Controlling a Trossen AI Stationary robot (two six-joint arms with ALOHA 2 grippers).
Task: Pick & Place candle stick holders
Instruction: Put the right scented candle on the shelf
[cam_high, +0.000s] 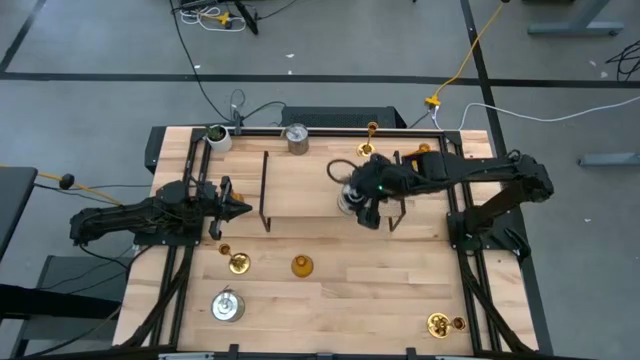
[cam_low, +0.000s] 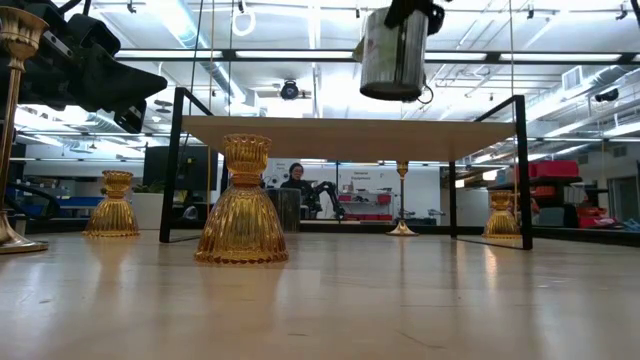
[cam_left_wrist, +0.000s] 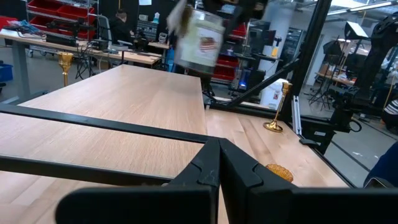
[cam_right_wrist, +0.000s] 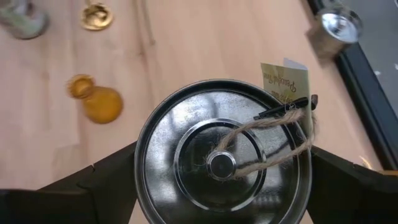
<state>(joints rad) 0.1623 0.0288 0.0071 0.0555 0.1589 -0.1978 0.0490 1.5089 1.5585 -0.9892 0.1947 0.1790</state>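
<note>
My right gripper (cam_right_wrist: 224, 186) is shut on a silver-grey can-shaped candle stick holder (cam_right_wrist: 224, 155) with a lid, a twine loop and a paper tag. It holds the holder in the air above the wooden rack's top (cam_low: 350, 130). My left gripper (cam_high: 236, 208) waits shut at the rack's left side, pointing level. Amber holders (cam_low: 243, 205) (cam_low: 112, 205) stand on their flared bases on the table, one in front of the rack and one at each side of it. A tall brass holder (cam_low: 15, 120) stands at the near left. My right gripper pinches the silver holder between its two fingers, one on each opposite side of the round wall, just under the lid's rim (cam_right_wrist: 143, 171). The fingers (cam_right_wrist: 93, 186) come slanting down from above. The holder (cam_low: 392, 55) hangs about upright, lifted clear of the rack.
The rack's black wire sides (cam_high: 265, 190) stand between the two arms. A second silver can (cam_high: 297, 138) and a whitish cup (cam_high: 218, 137) sit at the far edge. Another silver holder (cam_high: 227, 305) and gold ones (cam_high: 440, 323) stand near the front.
</note>
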